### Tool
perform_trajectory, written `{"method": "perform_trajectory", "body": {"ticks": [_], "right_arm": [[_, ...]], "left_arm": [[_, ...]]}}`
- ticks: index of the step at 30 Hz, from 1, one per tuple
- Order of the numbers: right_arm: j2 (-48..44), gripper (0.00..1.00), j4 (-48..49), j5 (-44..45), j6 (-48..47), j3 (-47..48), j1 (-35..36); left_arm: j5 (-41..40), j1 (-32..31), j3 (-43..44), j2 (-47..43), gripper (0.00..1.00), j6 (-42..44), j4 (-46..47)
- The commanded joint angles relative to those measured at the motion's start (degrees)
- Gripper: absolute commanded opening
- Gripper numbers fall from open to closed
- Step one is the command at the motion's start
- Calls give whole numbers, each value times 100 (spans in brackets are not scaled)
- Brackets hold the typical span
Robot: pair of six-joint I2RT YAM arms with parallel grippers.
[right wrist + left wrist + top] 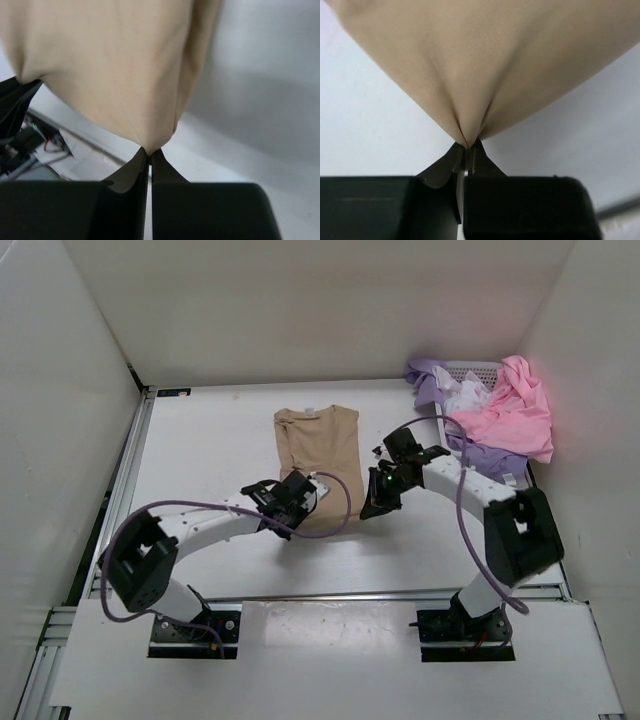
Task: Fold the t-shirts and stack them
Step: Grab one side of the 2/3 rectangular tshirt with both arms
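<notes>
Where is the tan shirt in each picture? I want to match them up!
Top external: the tan-beige cloth t-shirt is in the middle of the white table, just beyond the two arms.
Left wrist: it fills the top, with a fold pinched in the left end effector.
Right wrist: it fills the upper left, with a corner pinched in the right end effector.
Shared landmark: the white table behind the shirt.

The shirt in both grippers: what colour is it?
Plain tan-beige, no pattern. The shirt shows best in the left wrist view.
</notes>
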Motion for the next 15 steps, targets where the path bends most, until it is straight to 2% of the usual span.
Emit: {"method": "perform_trajectory", "body": {"ticks": [1,2,4,5,9,15], "right_arm": [[-788,0,-892,203,-298,-284,221],[-1059,0,-1015,204,-298,-284,360],[-1316,0,-1340,256,-298,-416,650],[-1543,0,-1437,257,-246,-416,765],[-2133,0,-1859,196,114,-478,1152],[-2618,0,-2431,134,370,136,1267]], "left_arm": [[-199,-205,-140,-707,10,1,-1131],[-85,-275,-53,-943,10,1,-1831],[109,-354,254,-1164,10,1,-2459],[162,-355,395,-1217,10,1,-3053],[162,-355,967,-1165,10,1,-4111],[224,-355,1916,-1157,10,1,-4474]]}}
